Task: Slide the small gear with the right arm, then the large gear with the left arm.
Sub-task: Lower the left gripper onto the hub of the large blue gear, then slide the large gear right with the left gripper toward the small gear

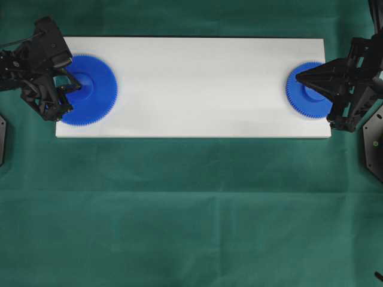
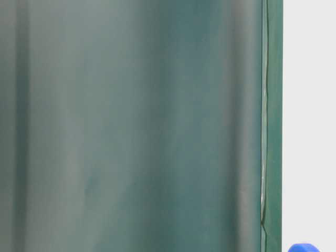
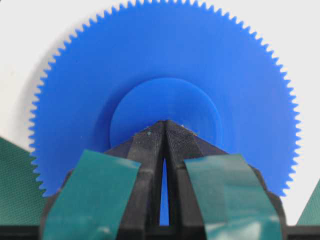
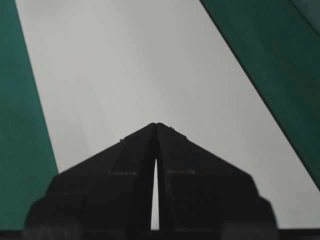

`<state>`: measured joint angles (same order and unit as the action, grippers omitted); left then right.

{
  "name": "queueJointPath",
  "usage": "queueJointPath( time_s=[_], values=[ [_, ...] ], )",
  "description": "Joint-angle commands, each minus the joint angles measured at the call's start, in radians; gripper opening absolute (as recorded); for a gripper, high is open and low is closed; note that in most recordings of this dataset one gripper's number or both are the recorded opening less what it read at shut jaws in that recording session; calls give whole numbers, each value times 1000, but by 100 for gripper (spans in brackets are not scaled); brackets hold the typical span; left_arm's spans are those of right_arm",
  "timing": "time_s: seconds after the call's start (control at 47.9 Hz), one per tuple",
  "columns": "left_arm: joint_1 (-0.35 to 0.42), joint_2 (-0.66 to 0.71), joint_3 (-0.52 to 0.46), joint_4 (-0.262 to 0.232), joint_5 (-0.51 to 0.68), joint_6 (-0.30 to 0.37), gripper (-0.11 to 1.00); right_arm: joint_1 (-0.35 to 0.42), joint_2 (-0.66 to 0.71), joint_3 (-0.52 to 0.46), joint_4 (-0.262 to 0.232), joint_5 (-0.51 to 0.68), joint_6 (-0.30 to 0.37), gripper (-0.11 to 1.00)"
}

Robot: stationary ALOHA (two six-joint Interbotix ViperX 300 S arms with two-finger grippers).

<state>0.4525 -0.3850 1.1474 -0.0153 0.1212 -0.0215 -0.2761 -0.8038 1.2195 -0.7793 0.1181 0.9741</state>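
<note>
A green cloth (image 1: 191, 209) covers the table, and on it, toward twelve o'clock in the overhead view, lies a long white board (image 1: 197, 84) carrying both gears. The large gear (image 1: 90, 89) lies flat at the board's nine o'clock end, where the left gripper (image 1: 76, 85) rests its fingertips, pressed together to a point with nothing between them, on the raised hub (image 3: 165, 107). The small gear (image 1: 308, 91) lies at the three o'clock end, and the right gripper (image 1: 298, 75) points its tips, likewise closed on nothing, over that gear's toothed rim at about ten o'clock
</note>
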Motion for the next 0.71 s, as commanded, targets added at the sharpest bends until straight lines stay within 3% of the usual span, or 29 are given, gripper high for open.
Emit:
queueJointPath(
  time_s=[0.0, 0.688],
  values=[
    [3, 8, -2, 0, -31, 2, -1, 0, 2, -11, -3, -3, 2, 50],
    [-2, 40, 11, -2, -48, -2, -1, 0, 2, -11, 2, -3, 2, 50]
  ],
)
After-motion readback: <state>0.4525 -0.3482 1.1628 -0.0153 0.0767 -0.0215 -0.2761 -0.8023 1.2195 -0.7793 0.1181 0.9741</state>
